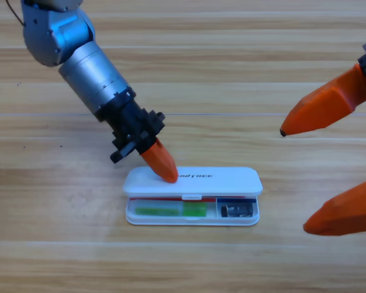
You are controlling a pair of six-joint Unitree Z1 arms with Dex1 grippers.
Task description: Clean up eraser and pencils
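Currently we see the white case (232, 181) lying flat on the wooden desk (61, 244), its lid nearly down, with a narrow strip of the tray showing along the front edge. Through that strip we note the light green pencil (169, 211) lying lengthwise in the left part, a thin red line just above it that may be the second pencil, though we cannot tell, and the dark eraser (238, 210) in the small right compartment. The left hand (163, 163) comes in from the upper left and rests its orange tip on the lid's left end; its jaws are closed. The right hand (320, 174) waits at the right edge, jaws spread wide, holding nothing.
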